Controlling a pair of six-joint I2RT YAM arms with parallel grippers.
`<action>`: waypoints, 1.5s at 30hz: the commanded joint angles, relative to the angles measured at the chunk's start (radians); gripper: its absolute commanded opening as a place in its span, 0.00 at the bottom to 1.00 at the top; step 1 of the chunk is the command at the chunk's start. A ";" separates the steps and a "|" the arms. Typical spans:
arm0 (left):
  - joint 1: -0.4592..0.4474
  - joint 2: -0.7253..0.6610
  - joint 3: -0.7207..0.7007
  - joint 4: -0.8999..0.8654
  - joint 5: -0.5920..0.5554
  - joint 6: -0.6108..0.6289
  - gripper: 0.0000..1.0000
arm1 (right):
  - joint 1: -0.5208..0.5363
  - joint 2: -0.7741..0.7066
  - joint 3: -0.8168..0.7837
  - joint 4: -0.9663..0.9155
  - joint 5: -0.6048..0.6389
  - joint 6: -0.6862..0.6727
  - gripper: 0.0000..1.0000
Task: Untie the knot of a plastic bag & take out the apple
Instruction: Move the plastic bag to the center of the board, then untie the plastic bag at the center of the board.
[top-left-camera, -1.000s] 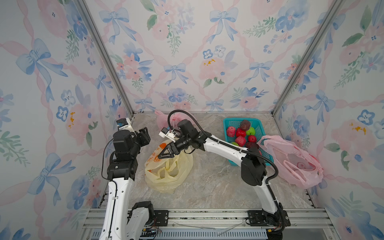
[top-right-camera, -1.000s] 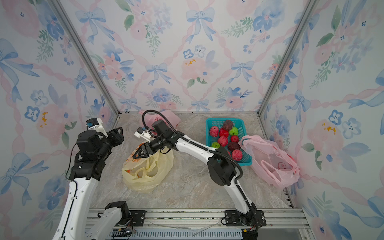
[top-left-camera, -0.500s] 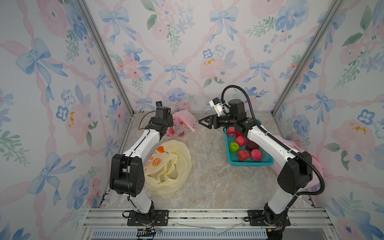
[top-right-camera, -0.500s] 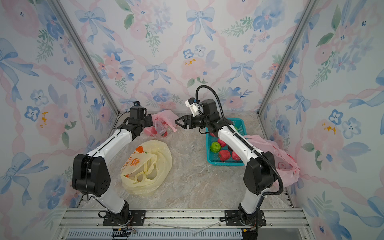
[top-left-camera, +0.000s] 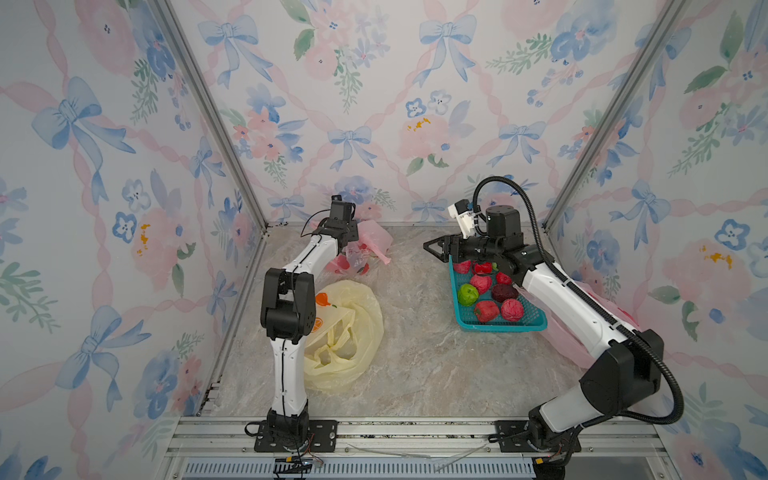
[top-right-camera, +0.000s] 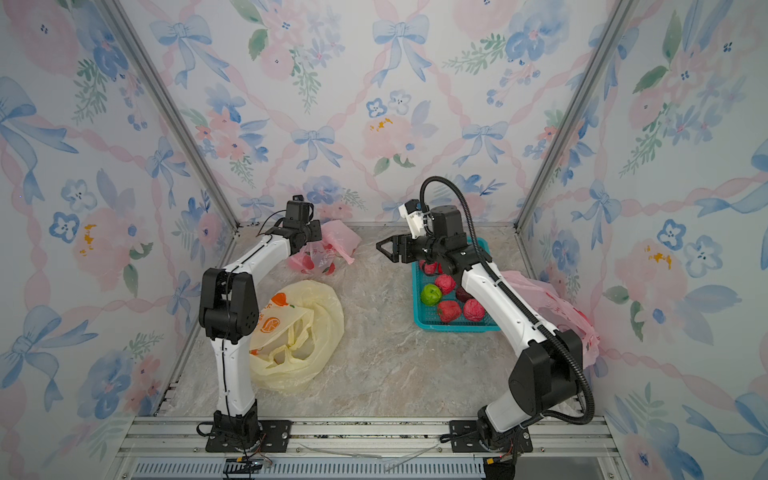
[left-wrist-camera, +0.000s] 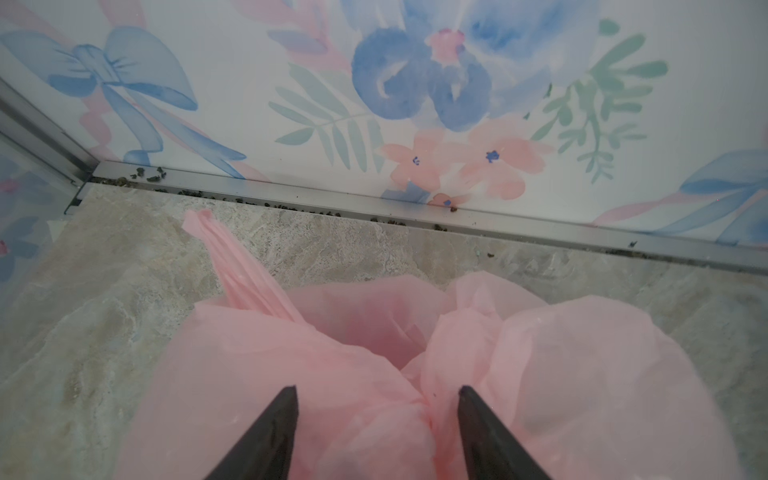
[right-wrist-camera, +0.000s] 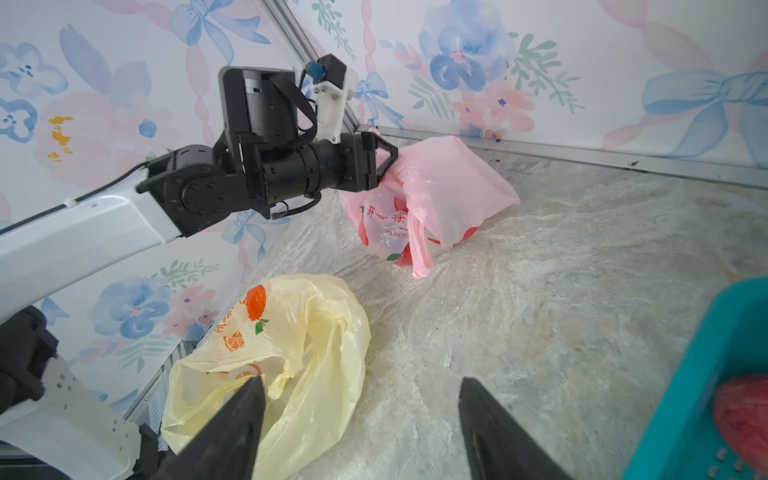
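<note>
The left gripper (left-wrist-camera: 376, 432) is down at the pink bag (left-wrist-camera: 374, 374), jaws spread part-way on either side of a bunched fold of plastic near the bag's mouth, and it's not clear they've actually pinched anything. That placement looks deliberate: the gathered neck is where a knot would sit, so this reads as lining up for a pull. From the right wrist view the fingers press against the bag's top edge. The bag sits at the far left of the table (top-left-camera: 415, 353), just beside the back wall, puffy and crumpled, thin pink film with red print, one twisted handle strip sticking up loose. Something red shows through low down, likely the apple, though that's a guess.

Out to the right, the right gripper (top-left-camera: 432, 248) hangs wide open and empty above the table, pointing left toward the bag, beside the teal basket (top-left-camera: 498, 326) of fruit. A limp yellow bag (top-left-camera: 353, 357) lies nearer, opened out.
</note>
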 joint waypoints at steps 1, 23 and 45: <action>0.002 0.013 0.002 -0.053 0.043 -0.015 0.57 | -0.017 -0.011 -0.027 0.004 0.007 -0.010 0.74; -0.069 -0.373 -0.461 0.039 0.643 0.207 0.00 | 0.194 0.066 0.081 -0.237 0.279 -0.268 0.74; -0.117 -0.447 -0.665 0.226 0.941 0.142 0.00 | 0.338 0.392 0.148 -0.361 0.432 -0.322 0.34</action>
